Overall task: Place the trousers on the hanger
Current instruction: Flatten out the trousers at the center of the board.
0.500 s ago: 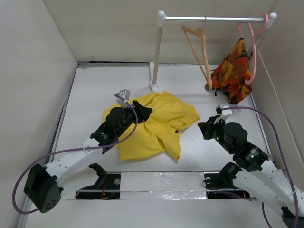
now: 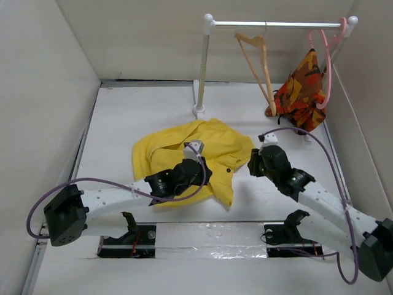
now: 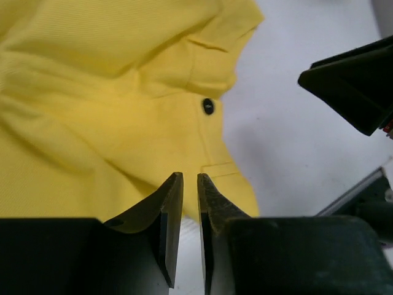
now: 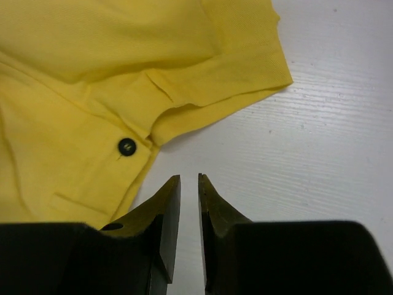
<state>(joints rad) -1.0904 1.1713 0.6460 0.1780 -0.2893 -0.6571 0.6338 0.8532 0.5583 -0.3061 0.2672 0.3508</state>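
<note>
Both hands, left hand [image 3: 190, 179] and right hand [image 4: 189, 179], hover nearly clenched and empty at the near-right edge of the trousers [image 2: 184, 144], crumpled mid-table [image 2: 141, 110]. Best open wider, pinch the waistband at two spread points, then lift toward the hanger [image 2: 261, 67], far right.

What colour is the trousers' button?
Black; the button on the trousers shows best in the right wrist view.

Orange-red patterned garment [image 2: 301, 92], pink hanger [image 2: 330, 74] on white rail [image 2: 276, 24].
</note>
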